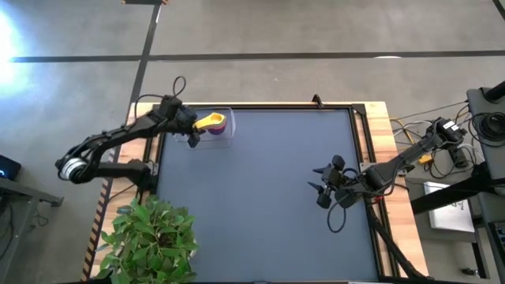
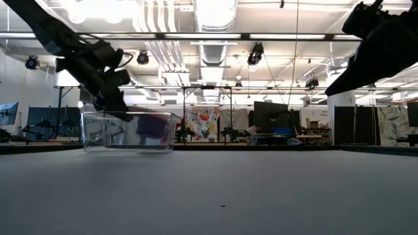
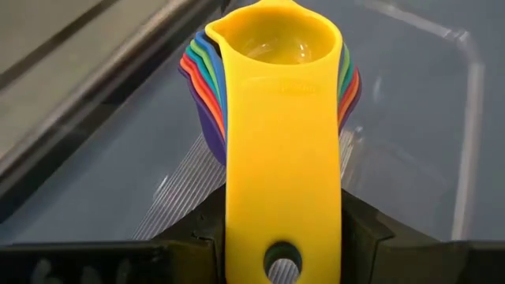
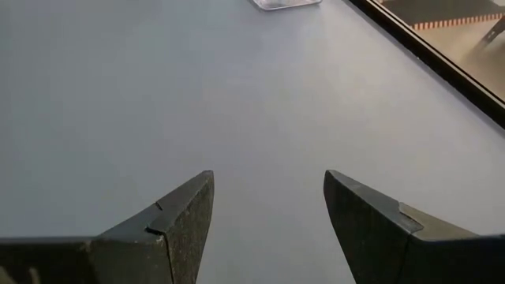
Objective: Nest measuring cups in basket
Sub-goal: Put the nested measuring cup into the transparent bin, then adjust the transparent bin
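The measuring cups sit nested in one stack, yellow on top, with purple, blue, red, orange and green rims showing around it. The stack hangs from my left gripper inside the clear basket at the table's far left corner, seen in the low view as the basket with a purple shape inside. My left gripper is at the basket's left side, shut on the yellow cup's handle. My right gripper is open and hovers above the bare table near its right edge, right gripper. My left gripper pinches the yellow cup's flat handle between its two fingers, near the free end with the hole. It comes from the table's left, slanting down, in line with the handle. The yellow bowl rests in the nested stack inside the basket.
A potted green plant stands at the table's near left corner. Cables and equipment lie beyond the right edge. The dark mat stretches between the two arms.
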Robot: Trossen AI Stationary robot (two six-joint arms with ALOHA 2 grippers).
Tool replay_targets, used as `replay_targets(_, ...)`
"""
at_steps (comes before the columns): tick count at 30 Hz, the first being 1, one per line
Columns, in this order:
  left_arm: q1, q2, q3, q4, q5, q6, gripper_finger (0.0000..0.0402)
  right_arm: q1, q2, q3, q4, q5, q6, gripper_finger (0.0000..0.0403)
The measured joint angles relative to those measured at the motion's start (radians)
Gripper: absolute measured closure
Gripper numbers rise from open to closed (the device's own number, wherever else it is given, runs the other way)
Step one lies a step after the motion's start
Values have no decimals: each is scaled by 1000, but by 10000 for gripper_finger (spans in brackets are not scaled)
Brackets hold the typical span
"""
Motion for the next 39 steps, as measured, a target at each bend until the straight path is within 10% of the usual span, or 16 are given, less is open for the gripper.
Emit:
replay_targets(14, 41, 166, 20, 13, -54, 6, 276, 0, 0, -20, 0, 0, -1, 172)
replay_targets(24, 41, 105, 149, -203, -50, -59, 103, 0, 0, -22, 0, 0, -1, 172)
replay_targets(39, -38, 3, 141, -272, -82, -102, 149, 0, 0, -22, 0, -10, -8, 172)
